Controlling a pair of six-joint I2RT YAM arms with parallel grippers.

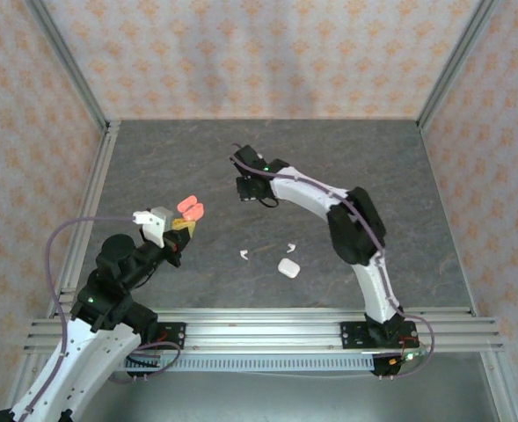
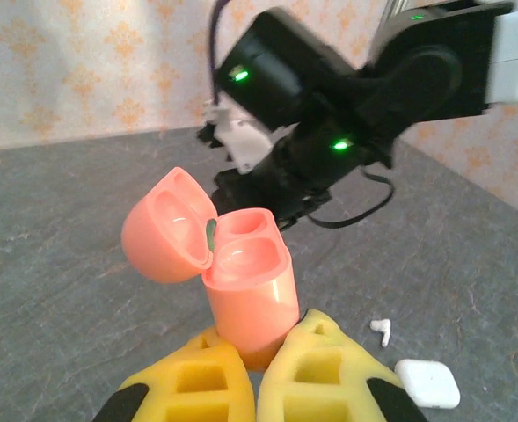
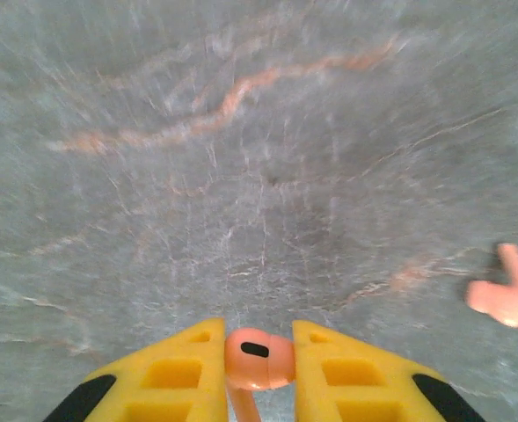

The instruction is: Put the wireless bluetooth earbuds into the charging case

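Observation:
My left gripper (image 2: 263, 338) is shut on the base of a coral-pink charging case (image 2: 250, 294) and holds it upright above the table, its lid (image 2: 166, 227) hinged open to the left. The top view shows this case (image 1: 191, 209) left of centre. My right gripper (image 3: 257, 338) is shut on a coral-pink earbud (image 3: 257, 359), head forward and stem trailing back between the fingers, just above the table. A second coral-pink earbud (image 3: 503, 294) lies on the table to its right. In the top view the right gripper (image 1: 248, 187) hangs right of the case.
Two white earbuds (image 1: 243, 256) (image 1: 289, 248) and a closed white case (image 1: 288, 267) lie on the grey stone-pattern table (image 1: 373, 167) in front of the arms. Aluminium rails (image 1: 105, 149) and patterned walls border the table. The right arm (image 2: 329, 97) looms behind the pink case.

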